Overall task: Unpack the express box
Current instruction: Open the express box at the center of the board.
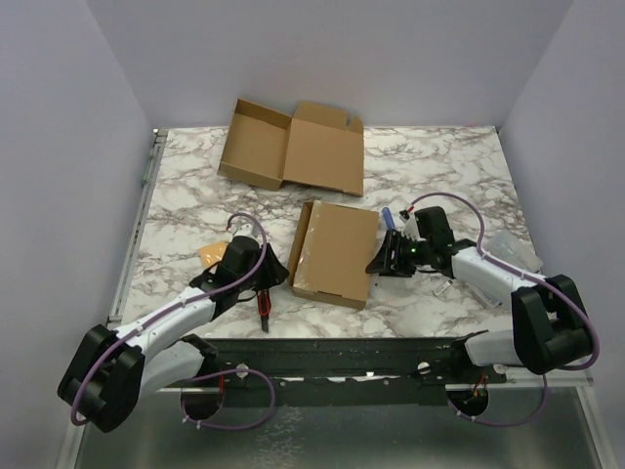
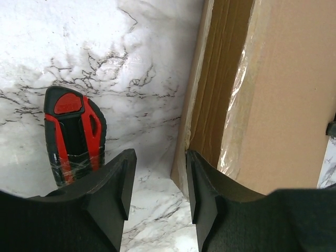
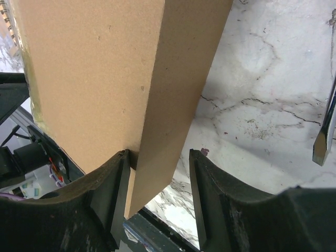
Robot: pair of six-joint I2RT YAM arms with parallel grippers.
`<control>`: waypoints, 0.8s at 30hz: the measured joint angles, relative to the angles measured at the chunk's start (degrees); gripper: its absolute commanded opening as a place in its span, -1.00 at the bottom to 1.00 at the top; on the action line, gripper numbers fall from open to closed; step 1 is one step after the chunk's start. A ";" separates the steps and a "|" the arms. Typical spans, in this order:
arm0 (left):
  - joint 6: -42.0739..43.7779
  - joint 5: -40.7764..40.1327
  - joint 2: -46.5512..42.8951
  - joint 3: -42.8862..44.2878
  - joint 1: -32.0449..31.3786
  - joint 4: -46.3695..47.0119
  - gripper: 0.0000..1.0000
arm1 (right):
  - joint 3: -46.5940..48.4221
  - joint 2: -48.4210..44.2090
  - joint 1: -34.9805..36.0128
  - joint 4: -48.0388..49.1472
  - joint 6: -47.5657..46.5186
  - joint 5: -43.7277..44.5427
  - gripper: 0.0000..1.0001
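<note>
Half-open and holding nothing, the left gripper [image 2: 160, 181] and right gripper [image 3: 157, 181] flank a taped cardboard box [image 1: 335, 252], likely light and stiff, best pinched along its side walls.

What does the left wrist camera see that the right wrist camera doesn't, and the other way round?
Only the left wrist view shows the red and black utility knife, lying on the marble table. Only the right wrist view shows a flat metal screwdriver tip at its right edge. Both show the closed cardboard box and the marble table.
</note>
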 measured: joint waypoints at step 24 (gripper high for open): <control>9.60 4.09 20.15 12.26 1.16 4.70 -1.00 | -1.60 1.44 0.02 6.32 0.00 -1.86 0.04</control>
